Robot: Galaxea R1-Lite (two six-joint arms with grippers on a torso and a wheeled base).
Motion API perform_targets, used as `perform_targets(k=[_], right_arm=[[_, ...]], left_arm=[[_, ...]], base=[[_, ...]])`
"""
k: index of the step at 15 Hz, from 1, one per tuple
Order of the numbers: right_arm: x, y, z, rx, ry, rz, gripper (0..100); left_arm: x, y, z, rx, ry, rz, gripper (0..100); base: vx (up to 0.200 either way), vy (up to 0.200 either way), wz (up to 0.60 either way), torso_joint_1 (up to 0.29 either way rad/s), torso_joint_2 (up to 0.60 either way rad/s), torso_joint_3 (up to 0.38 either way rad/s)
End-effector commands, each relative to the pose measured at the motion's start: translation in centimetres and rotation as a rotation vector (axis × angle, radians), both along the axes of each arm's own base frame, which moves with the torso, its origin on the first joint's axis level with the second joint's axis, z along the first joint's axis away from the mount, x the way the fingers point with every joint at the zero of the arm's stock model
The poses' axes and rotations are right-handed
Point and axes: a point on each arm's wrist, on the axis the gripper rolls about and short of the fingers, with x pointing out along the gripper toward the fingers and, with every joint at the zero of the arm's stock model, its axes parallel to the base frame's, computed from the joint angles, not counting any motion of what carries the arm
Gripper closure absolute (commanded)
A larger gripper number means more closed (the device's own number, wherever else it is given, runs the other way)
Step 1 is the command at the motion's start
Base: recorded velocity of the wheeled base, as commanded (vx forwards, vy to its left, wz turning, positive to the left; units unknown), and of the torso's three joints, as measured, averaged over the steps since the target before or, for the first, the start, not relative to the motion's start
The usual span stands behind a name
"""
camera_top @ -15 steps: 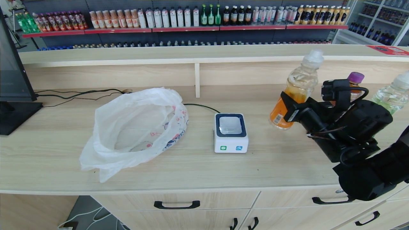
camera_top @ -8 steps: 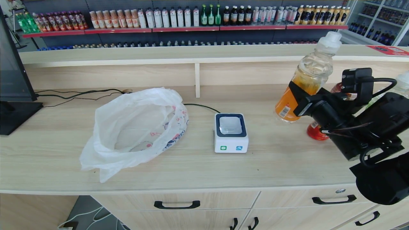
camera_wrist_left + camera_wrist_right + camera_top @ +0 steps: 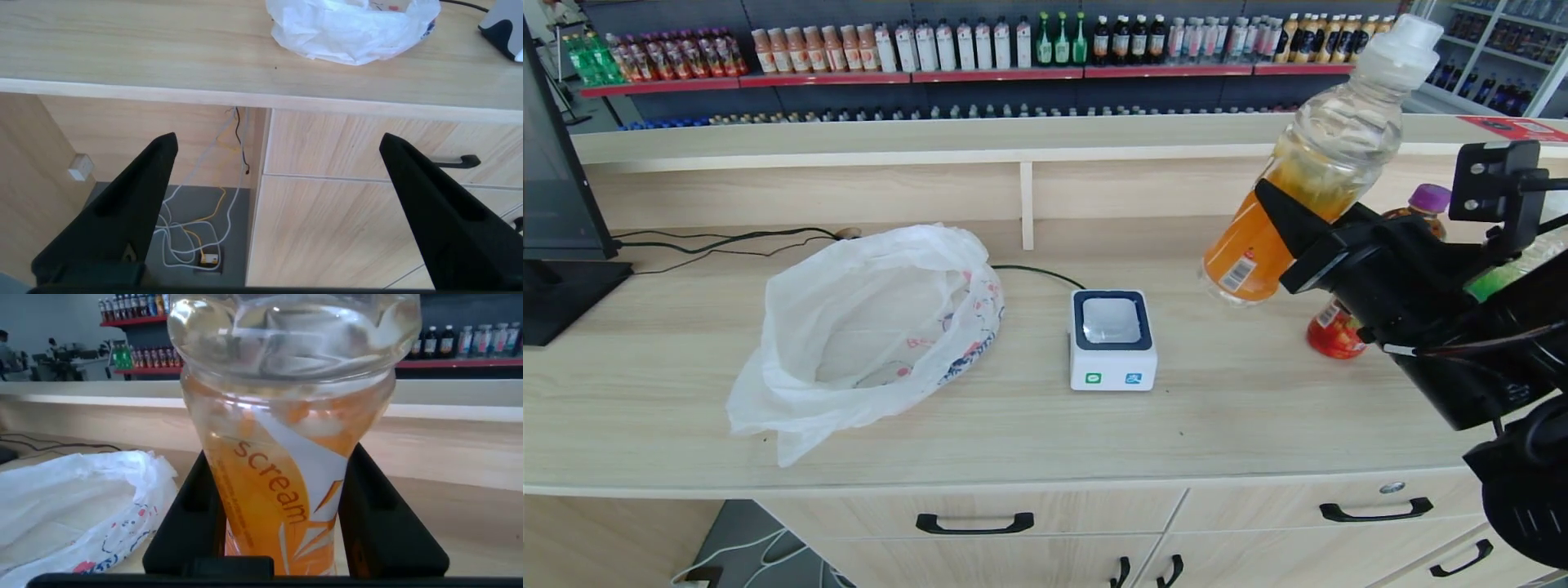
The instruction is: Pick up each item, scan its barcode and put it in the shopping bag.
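An orange drink bottle [image 3: 1307,180] with a white cap hangs tilted above the right side of the counter, my right gripper [image 3: 1290,237] shut on its lower body. In the right wrist view the bottle [image 3: 286,482] stands between the two black fingers [image 3: 192,518]. The white scanner [image 3: 1112,339] with its dark-framed window sits mid-counter, left of the bottle and below it. The white plastic shopping bag [image 3: 874,327] lies open left of the scanner. My left gripper [image 3: 278,147] is open, low in front of the counter's drawers, holding nothing.
A purple-capped bottle with red drink [image 3: 1339,327] and a green-labelled bottle [image 3: 1503,278] stand behind my right arm. A monitor [image 3: 556,204] stands at the counter's far left, with cables [image 3: 727,238] running behind the bag. A raised ledge [image 3: 1013,135] borders the back.
My right gripper has lifted the orange bottle off the counter, up and slightly toward the scanner. The bag and scanner have not moved.
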Motion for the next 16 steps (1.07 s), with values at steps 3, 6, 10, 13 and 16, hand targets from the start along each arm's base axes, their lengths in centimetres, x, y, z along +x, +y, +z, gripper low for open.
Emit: perform_targets(k=[3,6,10,13,16], right_arm=[[-1.3,0.9,0.4,0.021,-0.001,0.112,100],[-3.8,3.6,-0.1,0.025,0.026,0.257,100],[-5.7,5.3,-0.4,0.043,0.061,0.424,100],[-8.2,6.9,-0.4,0.060,0.083,0.556,100],[-10.3,7.7,0.1,0.072,0.071,0.645,100]], left_arm=[[0.0,0.0,0.0,0.000,0.000,0.001,0],[0.0,0.0,0.0,0.000,0.000,0.001,0],[0.0,0.0,0.0,0.000,0.000,0.001,0],[0.0,0.0,0.0,0.000,0.000,0.001,0],[0.0,0.0,0.0,0.000,0.000,0.002,0]], base=[[0.000,0.000,0.00,0.000,0.00,0.000],[0.000,0.000,0.00,0.000,0.00,0.000],[0.000,0.000,0.00,0.000,0.00,0.000],[0.000,0.000,0.00,0.000,0.00,0.000],[0.000,0.000,0.00,0.000,0.00,0.000]])
